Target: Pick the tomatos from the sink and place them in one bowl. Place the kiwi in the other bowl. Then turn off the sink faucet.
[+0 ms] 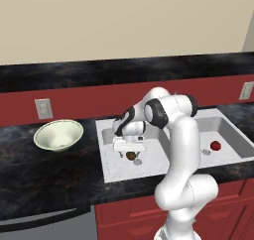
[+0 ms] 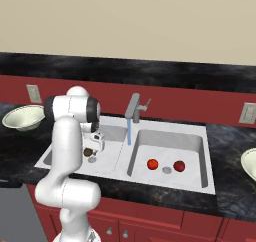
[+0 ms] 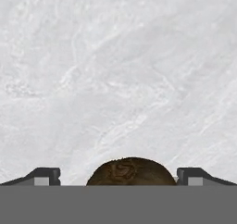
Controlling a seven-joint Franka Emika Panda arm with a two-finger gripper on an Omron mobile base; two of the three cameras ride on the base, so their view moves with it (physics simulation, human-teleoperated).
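Pincer (image 1: 130, 155) of mine down in the sink's (image 1: 110, 170) left basin, kiwi (image 1: 131, 155) under it beside the drain (image 1: 138, 161), tomato (image 1: 215, 146) in the right basin, bowl (image 1: 58, 135) left on the counter, from the right two tomatoes (image 2: 153, 164) flanking the right drain, faucet (image 2: 134, 107) running, hand view, fingers (image 3: 46, 176) spread wide either side of the kiwi, not touching.

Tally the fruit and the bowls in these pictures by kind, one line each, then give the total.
Tomatoes: 2, one and the other, both in the right basin of the sink.
Kiwi: 1, in the left basin, between the fingers of the gripper.
Bowls: 2, one on the counter left of the sink, one at the right edge.
Total: 5.
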